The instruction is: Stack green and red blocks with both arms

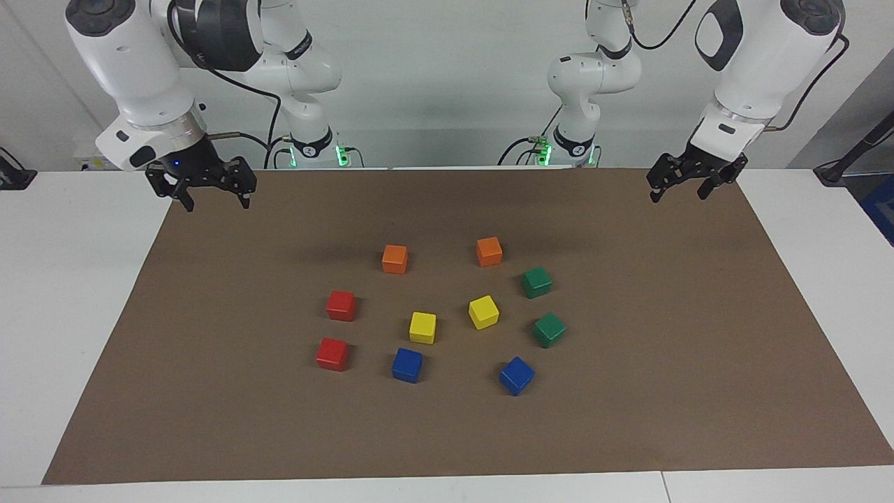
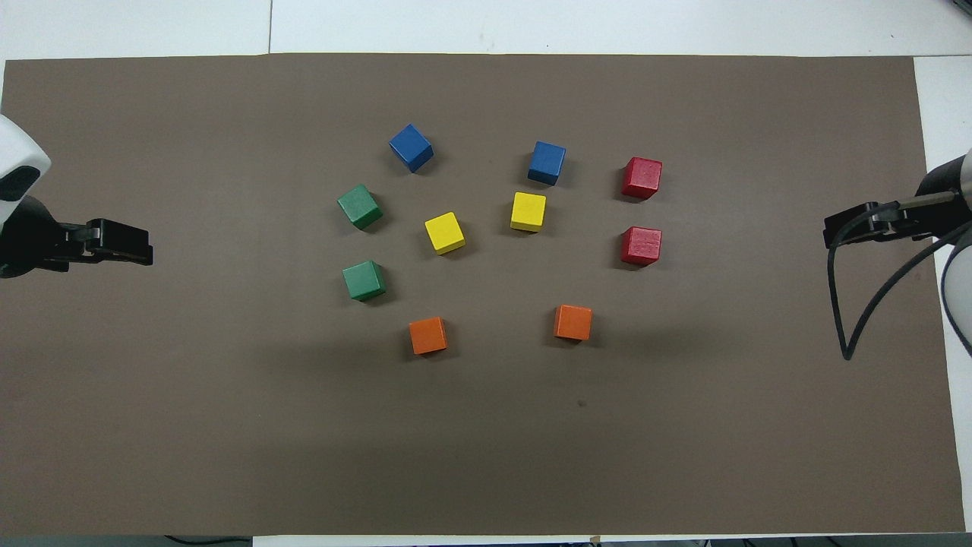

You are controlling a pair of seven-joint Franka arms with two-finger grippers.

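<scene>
Sitting unstacked mid-mat: two green blocks (image 1: 536, 281) (image 1: 550, 330) right of centre in the facing view, two red blocks (image 1: 341, 305) (image 1: 332, 353) left of centre. Left gripper (image 1: 679, 189) hangs spread and empty at upper right, right gripper (image 1: 214, 198) likewise at upper left. Orange (image 1: 394, 258), yellow (image 1: 422, 327) and blue cubes (image 1: 407, 365) sit between.

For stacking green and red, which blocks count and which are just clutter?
Belong:
green blocks
red blocks
left hand, right hand, both raised, empty

Clutter:
orange blocks
yellow blocks
blue blocks
</scene>
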